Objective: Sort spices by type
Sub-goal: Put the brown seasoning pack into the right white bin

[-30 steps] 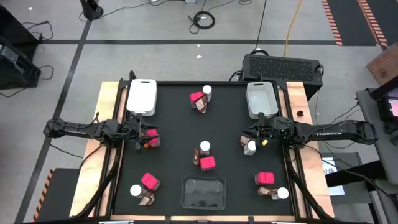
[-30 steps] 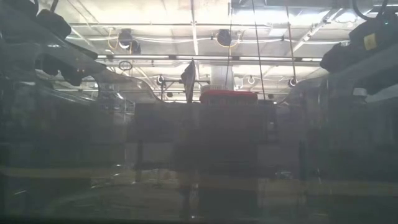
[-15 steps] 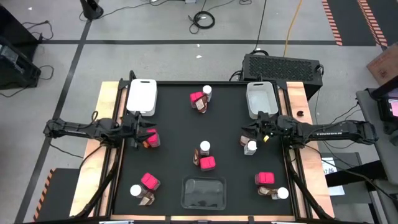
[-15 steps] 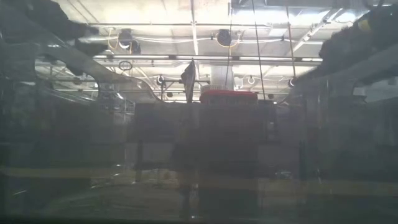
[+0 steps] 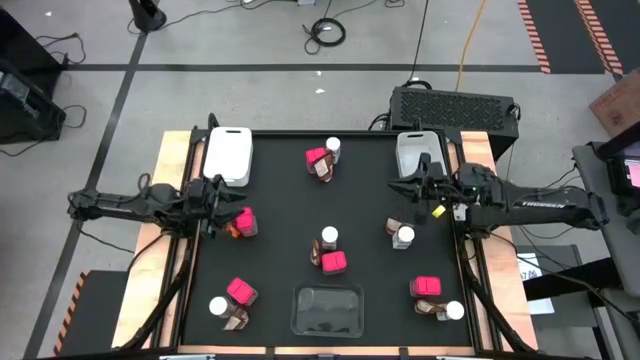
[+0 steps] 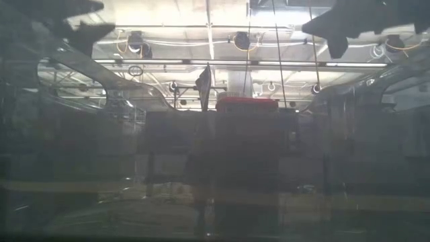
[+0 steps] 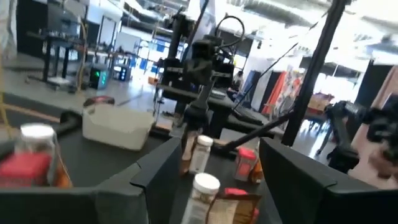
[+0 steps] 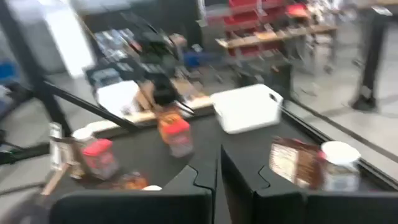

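Observation:
Spices stand in small clusters on the black table: pink boxes, brown jars and white-lidded clear jars. One cluster [image 5: 322,160] is near the far edge, one [image 5: 330,250] at the middle, one [image 5: 233,300] near left and one [image 5: 435,297] near right. My left gripper [image 5: 213,196] [image 7: 219,146] hovers open, raised, just left of a pink box with a brown jar [image 5: 242,222]. My right gripper [image 5: 415,186] [image 8: 217,152] is shut on nothing. It is raised on the far side of a brown jar and white-lidded jar [image 5: 400,233].
A white tray [image 5: 228,155] sits at the far left of the table and another tray [image 5: 418,152] at the far right. A clear tray [image 5: 325,308] lies at the near edge, where it fills most of the low view. Bare table lies between the clusters.
Both arms have risen from the table, climbing toward the top of the low view. My right gripper drew away from the brown and white-lidded jars toward the far edge. My left gripper backed slightly left and toward the far edge, away from the pink box. No spice has moved.

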Tool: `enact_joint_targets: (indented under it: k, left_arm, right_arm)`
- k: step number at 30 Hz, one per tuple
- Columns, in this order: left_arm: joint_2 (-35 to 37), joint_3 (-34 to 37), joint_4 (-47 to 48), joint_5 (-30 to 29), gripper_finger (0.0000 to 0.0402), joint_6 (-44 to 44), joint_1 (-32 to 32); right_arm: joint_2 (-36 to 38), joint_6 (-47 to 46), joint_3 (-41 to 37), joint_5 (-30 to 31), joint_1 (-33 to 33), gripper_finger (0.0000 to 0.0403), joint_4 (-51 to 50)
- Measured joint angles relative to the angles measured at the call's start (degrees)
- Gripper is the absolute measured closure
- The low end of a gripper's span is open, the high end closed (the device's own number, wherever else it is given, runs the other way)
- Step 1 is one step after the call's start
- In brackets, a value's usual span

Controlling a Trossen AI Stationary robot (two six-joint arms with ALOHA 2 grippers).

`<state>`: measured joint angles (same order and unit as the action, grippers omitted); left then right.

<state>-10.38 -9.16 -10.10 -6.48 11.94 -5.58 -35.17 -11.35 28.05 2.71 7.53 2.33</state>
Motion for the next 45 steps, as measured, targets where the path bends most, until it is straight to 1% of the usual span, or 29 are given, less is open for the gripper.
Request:
enact_joint_targets:
  k: [3,6,8,10,13,16,19,21,23,25,29,32,38,40,43,45]
  left_arm:
    - [-4.5,-9.5,10.6,0.0,0.0181,-4.2,0.0]
    - [-10.9,-20.1,24.7,-0.1,0.0181,-6.3,0.0]
    - [-15.0,-24.2,33.5,-1.2,0.0181,-6.5,0.0]
    - [-17.8,-25.6,36.0,-2.5,0.0181,-6.9,0.0]
    - [-19.6,-25.6,36.5,-3.1,0.0181,-9.7,0.0]
    - [-20.0,-25.7,35.0,-5.1,0.0181,-11.9,0.0]
    - [-19.9,-26.7,35.5,-7.2,0.0181,-12.3,0.0]
    - [-20.0,-29.5,39.4,-9.0,0.0181,-10.9,0.0]
    - [-21.4,-33.6,45.7,-10.0,0.0181,-8.7,0.1]
    - [-23.9,-38.4,50.1,-10.8,0.0181,-6.8,0.4]
    - [-31.2,-47.3,55.0,-10.9,0.0181,-6.8,0.9]
    - [-36.9,-51.6,59.7,-10.9,0.0181,-6.1,1.8]
    - [-44.4,-52.2,60.4,-10.5,0.0181,-1.1,2.0]
    - [-46.3,-52.2,60.4,-10.4,0.0181,0.8,0.9]
    - [-48.0,-52.2,60.2,-12.3,0.0181,2.8,-1.2]
    - [-48.4,-52.2,60.1,-13.1,0.0181,4.4,-2.7]
  right_arm:
    - [-3.8,-0.9,5.7,0.2,0.0,0.0354,-5.8]
    - [-8.3,-1.3,13.0,0.2,0.0,0.0321,-13.3]
    - [-12.1,-1.3,18.6,0.2,0.0,0.0297,-19.9]
    - [-16.5,-1.4,24.7,0.2,0.0,0.0274,-27.4]
    - [-23.6,-1.4,33.7,0.2,0.0,0.0247,-38.7]
    - [-30.2,-1.4,42.2,-0.2,-0.1,0.0228,-49.3]
    - [-35.5,-0.9,49.7,-2.5,-0.1,0.0217,-60.1]
    - [-38.4,-1.1,53.8,-3.8,-0.1,0.0216,-66.7]
    - [-40.7,-2.3,56.9,-5.1,-0.4,0.0216,-72.2]
    - [-42.4,-3.3,58.3,-5.9,-0.9,0.0219,-76.8]
    - [-44.3,-3.6,58.6,-6.0,-2.3,0.0224,-83.7]
    - [-44.9,-3.5,58.6,-5.5,-3.1,0.0227,-85.4]
    - [-45.0,-0.9,58.6,-2.5,-5.3,0.0229,-85.3]
    - [-45.0,0.2,58.6,-1.8,-6.0,0.0230,-85.3]
    - [-44.8,1.3,58.5,2.1,-7.3,0.0230,-85.3]
    - [-44.7,1.7,57.9,3.5,-8.0,0.0230,-85.1]
